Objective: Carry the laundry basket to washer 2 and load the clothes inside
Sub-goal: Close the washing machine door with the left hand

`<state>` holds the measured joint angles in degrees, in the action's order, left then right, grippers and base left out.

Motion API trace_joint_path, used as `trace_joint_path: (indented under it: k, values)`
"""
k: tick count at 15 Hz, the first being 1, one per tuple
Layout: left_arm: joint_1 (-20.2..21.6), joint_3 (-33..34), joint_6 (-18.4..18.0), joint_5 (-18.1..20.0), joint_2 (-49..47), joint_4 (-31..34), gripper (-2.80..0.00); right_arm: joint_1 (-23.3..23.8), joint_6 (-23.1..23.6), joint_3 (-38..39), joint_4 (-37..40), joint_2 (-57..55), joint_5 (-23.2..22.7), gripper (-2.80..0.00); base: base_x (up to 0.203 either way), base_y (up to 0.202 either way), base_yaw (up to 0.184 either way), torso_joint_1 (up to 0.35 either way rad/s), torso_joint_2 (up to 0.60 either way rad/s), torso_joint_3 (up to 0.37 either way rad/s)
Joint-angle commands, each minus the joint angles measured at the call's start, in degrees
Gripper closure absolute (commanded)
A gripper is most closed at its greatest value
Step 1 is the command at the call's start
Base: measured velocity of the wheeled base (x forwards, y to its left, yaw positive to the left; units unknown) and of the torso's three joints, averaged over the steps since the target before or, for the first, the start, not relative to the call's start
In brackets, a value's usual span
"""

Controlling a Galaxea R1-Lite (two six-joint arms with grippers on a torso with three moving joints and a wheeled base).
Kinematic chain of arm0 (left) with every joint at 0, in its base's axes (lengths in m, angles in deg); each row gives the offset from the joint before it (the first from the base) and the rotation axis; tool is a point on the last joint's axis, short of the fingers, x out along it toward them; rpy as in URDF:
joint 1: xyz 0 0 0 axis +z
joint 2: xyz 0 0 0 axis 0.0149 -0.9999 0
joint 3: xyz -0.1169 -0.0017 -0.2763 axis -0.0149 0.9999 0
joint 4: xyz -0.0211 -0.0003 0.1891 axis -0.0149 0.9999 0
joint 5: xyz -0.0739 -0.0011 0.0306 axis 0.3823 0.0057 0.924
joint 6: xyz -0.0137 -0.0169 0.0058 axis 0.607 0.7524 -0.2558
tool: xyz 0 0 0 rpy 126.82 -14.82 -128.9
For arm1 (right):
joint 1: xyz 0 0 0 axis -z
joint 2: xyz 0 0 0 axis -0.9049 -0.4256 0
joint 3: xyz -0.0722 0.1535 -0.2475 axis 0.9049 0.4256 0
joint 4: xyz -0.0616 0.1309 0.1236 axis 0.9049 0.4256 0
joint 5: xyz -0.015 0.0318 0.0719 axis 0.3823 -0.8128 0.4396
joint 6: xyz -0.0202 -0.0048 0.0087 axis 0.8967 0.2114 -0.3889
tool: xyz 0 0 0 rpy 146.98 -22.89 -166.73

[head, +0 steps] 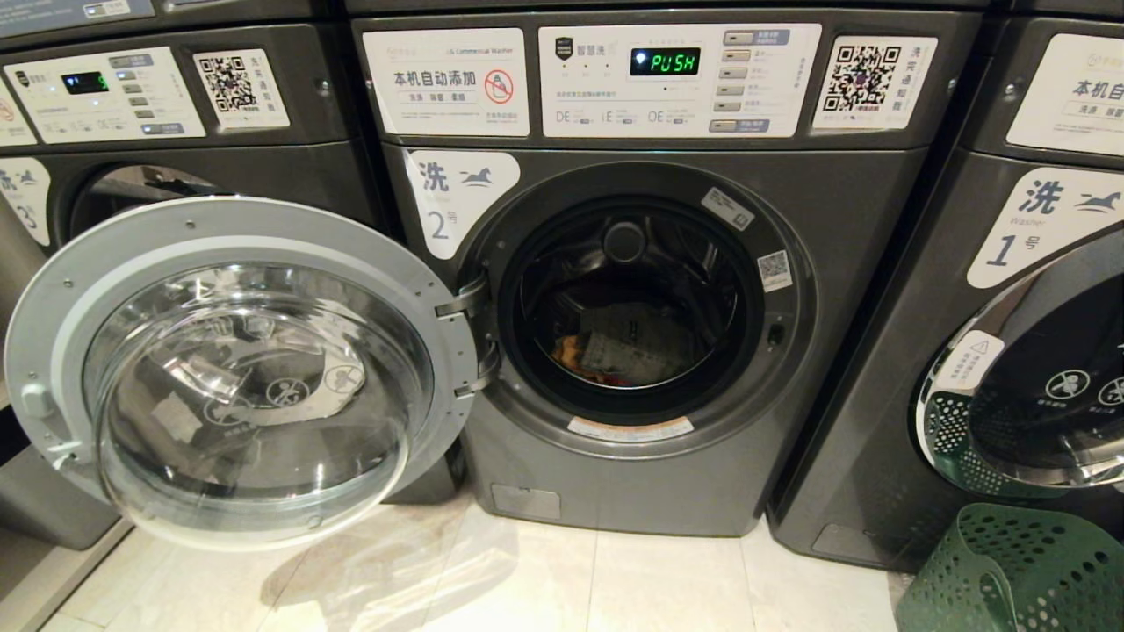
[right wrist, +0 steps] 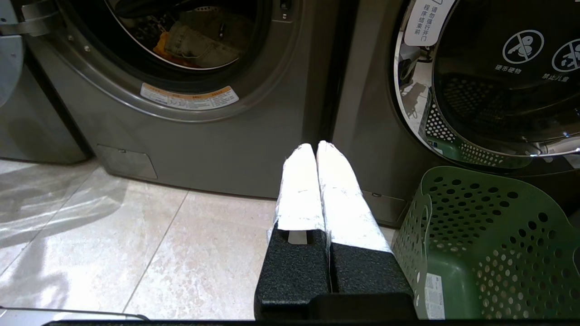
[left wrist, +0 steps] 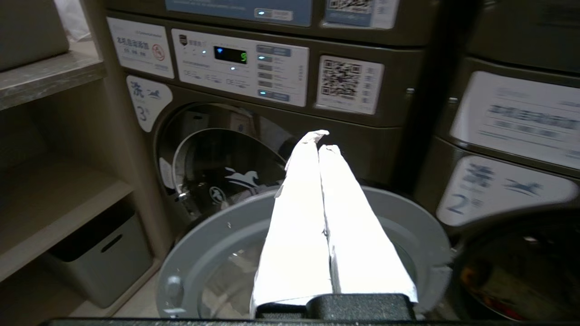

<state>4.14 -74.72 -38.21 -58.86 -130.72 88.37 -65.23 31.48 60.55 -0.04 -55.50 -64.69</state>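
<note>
Of the clothes point(head: 615, 355) deep in the drum of washer 2 point(head: 650, 290), I see only a grey patch with orange and red edges; their shapes are lost in shadow. Right of washer 2, the laundry basket point(head: 1019, 570) is cut by the head view's lower corner, its interior seen in my right wrist view. In my left wrist view, washer 2's label point(left wrist: 494, 192) is blurred. Neither of my arms appears in the head view.

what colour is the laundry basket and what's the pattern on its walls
Dark green, its walls dotted with round holes: the laundry basket shows best in the right wrist view.
</note>
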Motion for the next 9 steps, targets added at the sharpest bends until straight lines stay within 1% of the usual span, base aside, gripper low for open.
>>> trace_joint_path:
  k: [1,3,4,5,6,7,8,9]
  values:
    - [7.3,-12.5,0.0,1.8,-22.3,0.5,0.0,0.0,0.1,0.0,0.0,-0.1,0.0,0.0,0.0,0.0,0.0,0.0,0.0,0.0]
    - [13.6,-20.4,0.1,7.2,-30.5,2.3,0.0,0.0,-0.3,0.0,0.0,-0.1,0.1,0.0,0.0,0.0,0.0,0.0,0.0,0.0]
    - [15.4,-23.8,0.1,10.4,-33.1,5.4,0.0,0.0,-0.9,0.0,0.0,-0.1,0.1,0.0,0.0,0.0,0.0,0.0,0.0,0.0]
    - [16.3,-26.7,0.1,12.9,-35.5,9.3,0.0,0.0,-1.5,0.0,-0.1,-0.1,0.4,0.0,0.0,0.0,0.0,0.0,0.0,0.0]
    - [16.7,-27.4,0.1,15.2,-37.1,10.8,0.0,0.0,-2.0,0.0,-0.2,-0.1,0.7,0.0,0.0,0.0,0.0,0.0,0.0,0.0]
    - [16.9,-27.4,0.3,17.4,-38.3,11.1,0.0,0.0,-2.4,0.0,-0.2,-0.1,0.8,0.0,0.0,0.0,0.0,0.0,0.0,0.0]
    - [17.0,-27.5,1.5,19.3,-39.7,10.6,0.0,0.0,-3.0,0.0,-0.2,-0.1,0.8,0.0,0.0,0.0,0.0,0.0,0.0,0.0]
    - [17.2,-27.5,3.6,21.2,-40.4,9.6,0.0,0.0,-3.7,0.0,-0.2,-0.1,0.9,0.0,0.0,0.0,0.0,0.0,0.0,0.0]
